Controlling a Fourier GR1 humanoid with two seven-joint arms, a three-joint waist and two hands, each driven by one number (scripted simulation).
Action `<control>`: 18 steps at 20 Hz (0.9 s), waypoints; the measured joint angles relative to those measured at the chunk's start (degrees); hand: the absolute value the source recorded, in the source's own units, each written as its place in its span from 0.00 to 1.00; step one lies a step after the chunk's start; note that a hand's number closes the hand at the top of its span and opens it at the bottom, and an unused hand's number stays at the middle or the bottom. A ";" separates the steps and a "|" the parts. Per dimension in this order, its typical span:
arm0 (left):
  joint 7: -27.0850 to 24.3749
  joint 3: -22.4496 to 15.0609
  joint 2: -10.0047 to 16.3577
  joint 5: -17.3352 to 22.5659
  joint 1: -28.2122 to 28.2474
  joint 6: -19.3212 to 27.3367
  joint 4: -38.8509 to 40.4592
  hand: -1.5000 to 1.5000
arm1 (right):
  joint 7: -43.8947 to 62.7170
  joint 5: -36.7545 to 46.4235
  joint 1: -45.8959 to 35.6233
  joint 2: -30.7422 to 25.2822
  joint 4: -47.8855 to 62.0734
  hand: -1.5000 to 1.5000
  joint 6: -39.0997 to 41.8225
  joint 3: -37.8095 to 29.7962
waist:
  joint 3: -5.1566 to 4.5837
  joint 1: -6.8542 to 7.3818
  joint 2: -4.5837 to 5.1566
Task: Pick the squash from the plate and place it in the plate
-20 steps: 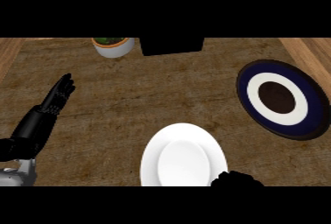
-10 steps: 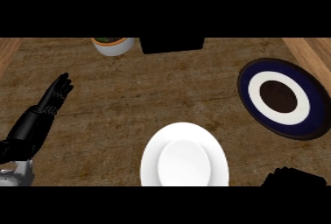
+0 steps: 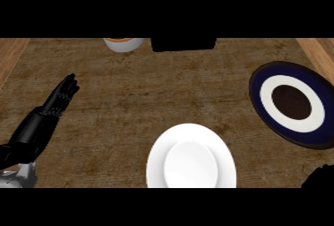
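No squash shows anywhere in the head view. A plain white plate lies at the lower middle of the counter with nothing on it. A plate with a navy rim, a white ring and a dark brown centre lies at the right, also bare. My left hand rests open at the left with its fingers straight and pointing up, well away from both plates. Only a dark sliver of my right hand shows at the lower right corner, below the navy plate and to the right of the white one.
A white cup with an orange rim stands at the top edge, with a black block beside it. Lighter wooden borders run along the counter's left and right sides.
My right hand has slid from beside the white plate's lower right rim out to the lower right corner. The left hand has stayed in place.
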 measured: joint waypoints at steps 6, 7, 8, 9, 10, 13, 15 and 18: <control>0.27 -0.93 -0.94 -0.31 -2.33 -0.84 0.35 0.50 | -8.75 -12.33 2.43 0.43 5.30 1.00 -5.34 -4.02 | 0.02 2.27 0.64; 0.54 -1.30 -1.32 -0.59 -2.92 -0.70 0.42 0.50 | -10.03 -14.47 2.30 1.45 6.65 1.00 -5.74 -5.02 | 0.04 2.61 0.76; -0.06 -1.28 -1.35 -0.60 -2.70 -0.98 0.65 0.50 | -11.52 -16.65 2.37 2.28 8.10 1.00 -6.05 -5.90 | 0.05 2.95 0.83; -0.04 -0.99 -1.16 -0.35 -3.30 -1.40 0.94 0.50 | -13.08 -18.69 2.30 3.32 9.99 1.00 -6.19 -6.81 | 0.06 3.23 0.92; 0.22 -1.11 -1.37 -0.40 -3.67 -1.42 1.00 0.50 | -14.73 -20.91 2.30 4.15 11.63 1.00 -6.25 -7.88 | 0.07 3.33 0.92; 0.06 -0.88 -1.51 -0.56 -4.59 -1.81 1.77 0.50 | -20.22 -27.26 1.66 7.69 17.57 1.00 -5.08 -11.29 | 0.07 3.82 1.00; 0.26 -1.35 -2.15 -0.98 -4.88 -1.58 1.84 0.50 | -24.35 -31.24 1.26 9.24 22.06 1.00 -2.57 -13.73 | 0.08 3.95 1.00; 0.76 -1.52 -2.32 -1.12 -5.59 -1.90 1.75 0.50 | -30.78 -35.98 0.42 12.20 30.73 1.00 3.20 -16.65 | 0.09 4.54 1.10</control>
